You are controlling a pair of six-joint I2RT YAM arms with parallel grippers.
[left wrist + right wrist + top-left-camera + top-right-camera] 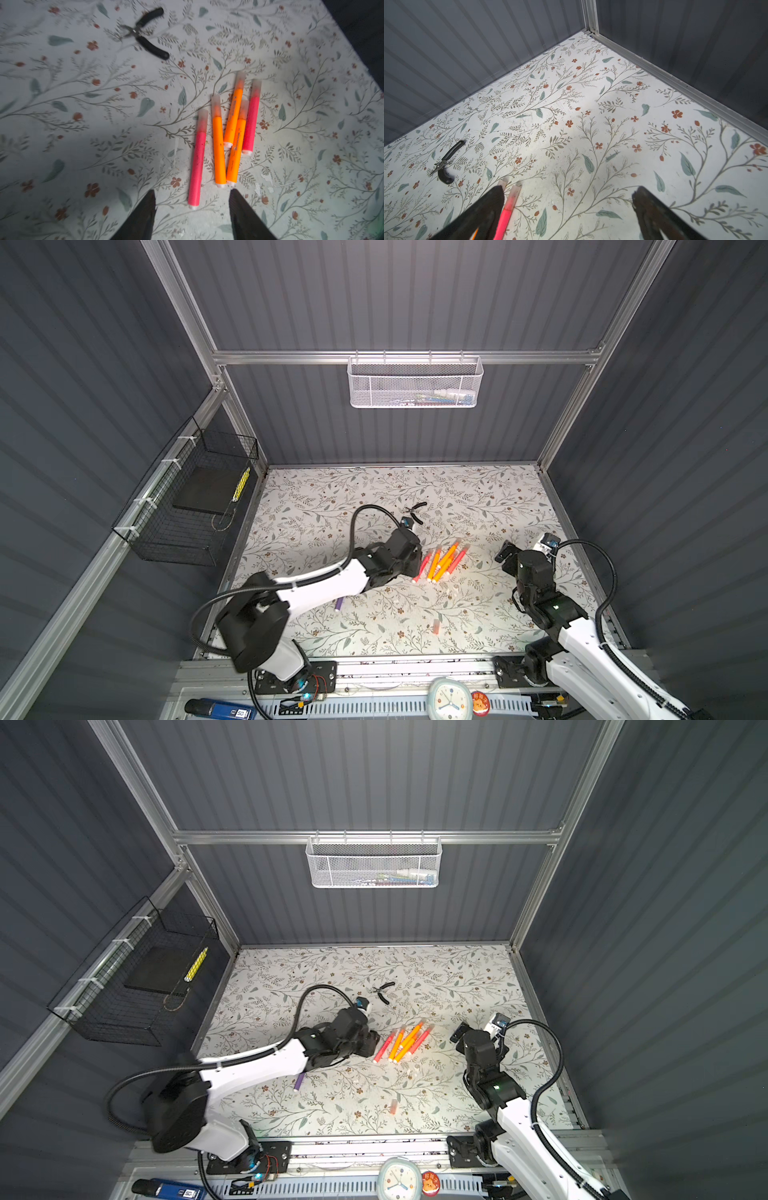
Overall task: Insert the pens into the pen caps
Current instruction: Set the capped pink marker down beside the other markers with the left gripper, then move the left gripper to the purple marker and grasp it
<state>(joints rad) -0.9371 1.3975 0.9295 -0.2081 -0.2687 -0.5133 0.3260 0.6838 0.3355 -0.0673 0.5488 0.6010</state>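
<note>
Five pens (442, 562) (403, 1042) lie side by side mid-table, each with a translucent cap on: two pink-red (197, 162), three orange (219, 145). My left gripper (192, 191) (415, 560) is open just left of them. The nearest pink pen's butt end lies between its fingertips, untouched. A purple pen (339, 604) (299, 1081) pokes out from under the left arm. A loose pinkish-orange pen cap (436, 626) (393, 1106) lies nearer the front. My right gripper (569, 190) (505, 556) stands wide open and empty, right of the pens; a capped pink pen (506, 214) shows beside one finger.
Black-handled pliers (415, 512) (145, 35) (446, 164) lie behind the pens. A white mesh basket (415, 383) hangs on the back wall, a black wire basket (187, 506) on the left wall. A clock (449, 699) sits at the front rail.
</note>
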